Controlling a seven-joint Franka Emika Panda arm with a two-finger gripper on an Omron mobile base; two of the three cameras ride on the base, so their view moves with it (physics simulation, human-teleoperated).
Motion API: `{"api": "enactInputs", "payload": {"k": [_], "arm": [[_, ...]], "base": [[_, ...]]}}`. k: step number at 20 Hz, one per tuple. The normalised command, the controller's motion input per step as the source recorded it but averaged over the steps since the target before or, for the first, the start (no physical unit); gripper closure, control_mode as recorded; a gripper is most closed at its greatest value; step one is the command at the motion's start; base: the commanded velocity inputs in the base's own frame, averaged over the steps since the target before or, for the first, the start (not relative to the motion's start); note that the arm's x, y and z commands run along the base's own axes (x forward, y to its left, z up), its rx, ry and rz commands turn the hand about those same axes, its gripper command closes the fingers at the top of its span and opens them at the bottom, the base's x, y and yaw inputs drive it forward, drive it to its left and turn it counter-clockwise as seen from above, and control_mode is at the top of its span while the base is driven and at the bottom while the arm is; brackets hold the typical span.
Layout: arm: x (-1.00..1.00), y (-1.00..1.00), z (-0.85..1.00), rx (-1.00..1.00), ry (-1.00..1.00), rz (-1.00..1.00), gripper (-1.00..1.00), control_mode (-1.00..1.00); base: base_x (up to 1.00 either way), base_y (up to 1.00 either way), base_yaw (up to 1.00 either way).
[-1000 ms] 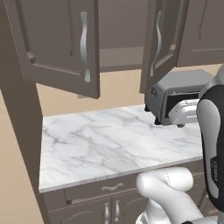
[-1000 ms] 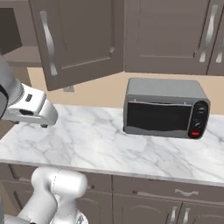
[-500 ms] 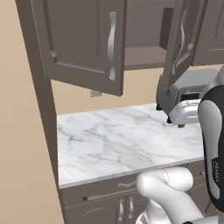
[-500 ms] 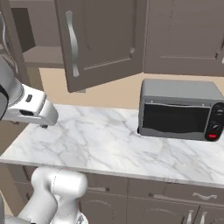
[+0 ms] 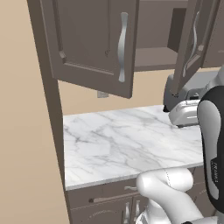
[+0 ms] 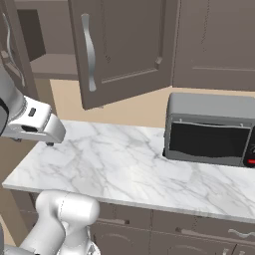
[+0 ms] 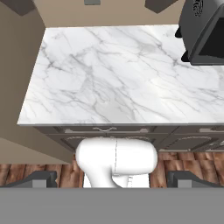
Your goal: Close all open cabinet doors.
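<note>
**Two wall-cabinet doors stand open over the marble counter**

Much is cut off. The left cabinet door [image 5: 94,46] loses its top to the frame in the left base view, and the right cabinet door [image 5: 191,43] is seen there nearly edge-on, so its panel is hard to read; in the right base view that same door [image 6: 122,47] faces the camera, its curved silver handle [image 6: 88,52] near its left edge. The toaster oven [image 6: 211,130] is partly hidden behind the arm in the left base view and cropped at the right edge of the right base view. The gripper [image 7: 113,178] shows only as two dark finger tips at the bottom corners of the hand view, set wide apart with nothing between them.

Between the two swung-out doors the cabinet interior [image 5: 153,48] is open to view: a bare shelf and dark back wall, with no contents that can be made out. A third door [image 6: 216,42] above the toaster oven lies flush and closed.

The counter [image 7: 109,74] is bare marble from its left edge to the toaster oven at its back right corner. Drawer fronts [image 7: 105,130] run under its front edge. A tall side panel [image 5: 46,109] bounds its left edge.
</note>
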Motion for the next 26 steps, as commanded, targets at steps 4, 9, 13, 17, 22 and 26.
{"api": "enactInputs", "payload": {"k": [4,9,13,17,22,26], "arm": [[0.00,0.00,0.00,0.00,0.00,0.00,-1.00,1.00],[0.00,0.00,0.00,0.00,0.00,0.00,-1.00,1.00],[0.00,0.00,0.00,0.00,0.00,0.00,-1.00,1.00],[0.00,0.00,0.00,0.00,0.00,0.00,-1.00,1.00],[0.02,-0.01,0.00,0.00,-0.04,0.01,-1.00,-1.00],[0.00,-0.05,0.00,0.00,-0.27,0.08,-1.00,-1.00]], "base": [[0.39,0.00,0.10],[0.42,0.00,0.07],[0.44,0.00,0.00],[0.39,0.00,0.00],[0.11,0.00,0.00],[0.00,0.00,0.00]]}}
